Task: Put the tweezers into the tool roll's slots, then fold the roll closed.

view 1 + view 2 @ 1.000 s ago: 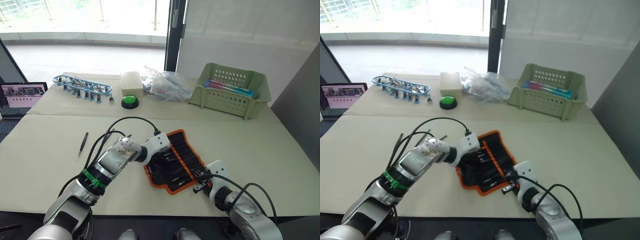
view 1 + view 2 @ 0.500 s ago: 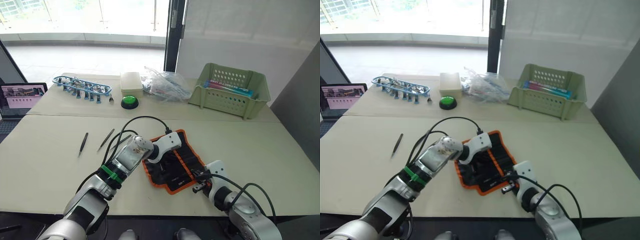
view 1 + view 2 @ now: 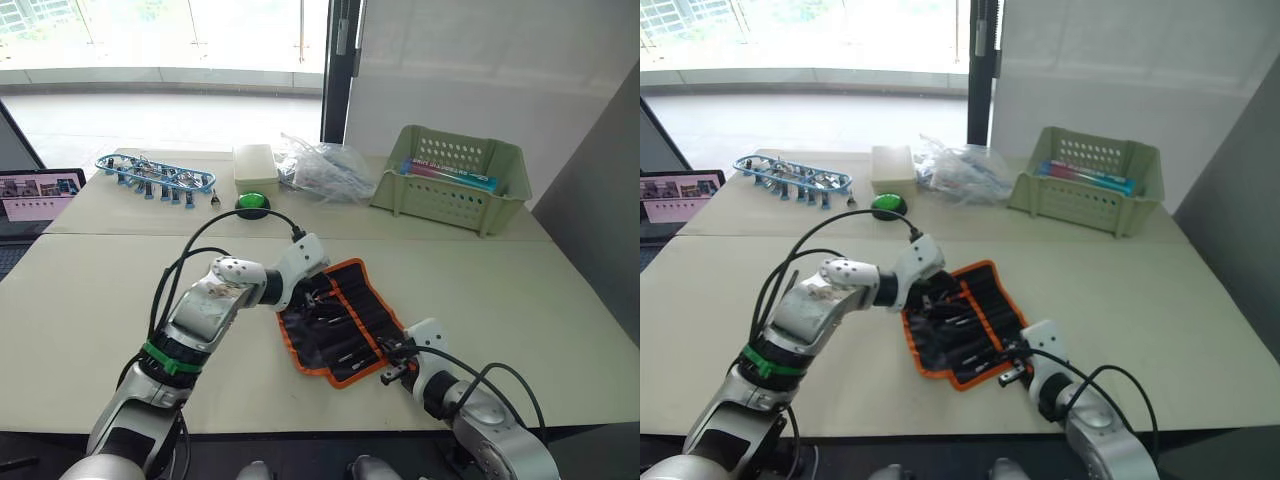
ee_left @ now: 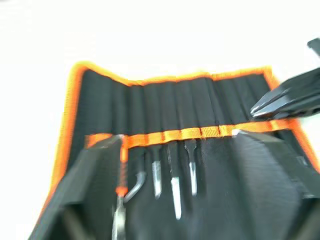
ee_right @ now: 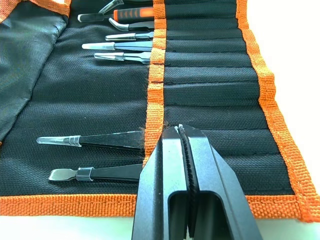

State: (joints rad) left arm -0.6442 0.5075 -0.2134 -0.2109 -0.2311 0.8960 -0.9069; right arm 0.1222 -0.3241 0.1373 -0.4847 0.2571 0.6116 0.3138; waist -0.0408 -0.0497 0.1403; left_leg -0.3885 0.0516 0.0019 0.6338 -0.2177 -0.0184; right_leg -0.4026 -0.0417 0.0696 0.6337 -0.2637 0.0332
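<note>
The roll [image 3: 340, 320] lies open on the tabletop [image 3: 90, 290] with tweezers [image 5: 117, 46] seated in its slots. The left end effector [image 3: 312, 297], fingers spread and empty, hovers over its far end; the right end effector [image 5: 180, 131], closed on nothing, presses the near slot strip. Folding looks next: pin one edge and lift the other cleanly so no tips snag.

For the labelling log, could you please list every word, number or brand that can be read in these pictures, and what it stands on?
No text can be read in full.
Boxes in the green basket: a line of print on the blue and pink boxes, too small to read.
Laptop screen: pictures with no legible words.
Tool roll: no label or brand visible.
Green button and cream box: no marking visible.
</note>
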